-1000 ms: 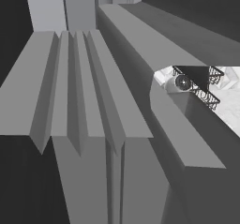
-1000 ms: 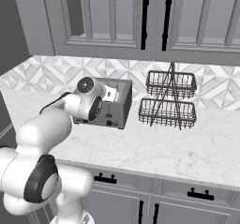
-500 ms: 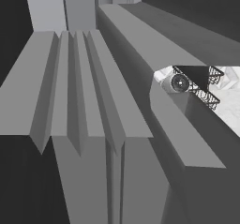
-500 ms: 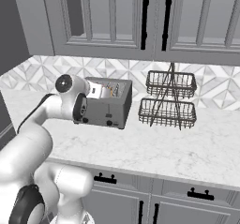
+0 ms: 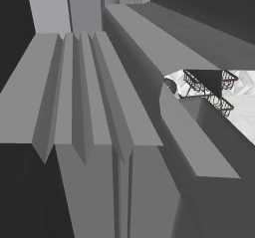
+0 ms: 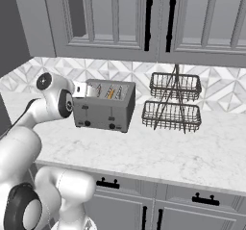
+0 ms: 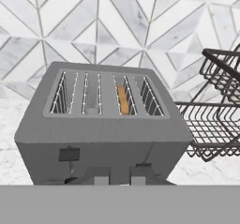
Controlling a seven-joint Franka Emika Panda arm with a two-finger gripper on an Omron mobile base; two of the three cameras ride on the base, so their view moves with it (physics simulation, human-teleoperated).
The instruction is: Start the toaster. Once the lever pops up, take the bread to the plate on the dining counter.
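We see the bread (image 7: pixel 123 100) standing upright in the toaster's (image 7: pixel 103 124) third slot from the left, only its top edge showing. Likely light, stiff, crumbly, so we'd pinch that edge gently. The gripper (image 7: pixel 119 181) is parted.

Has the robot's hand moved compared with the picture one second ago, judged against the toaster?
Yes. In the right base view the hand has drawn back to the left; it covered the toaster's front before and now sits at its left end.
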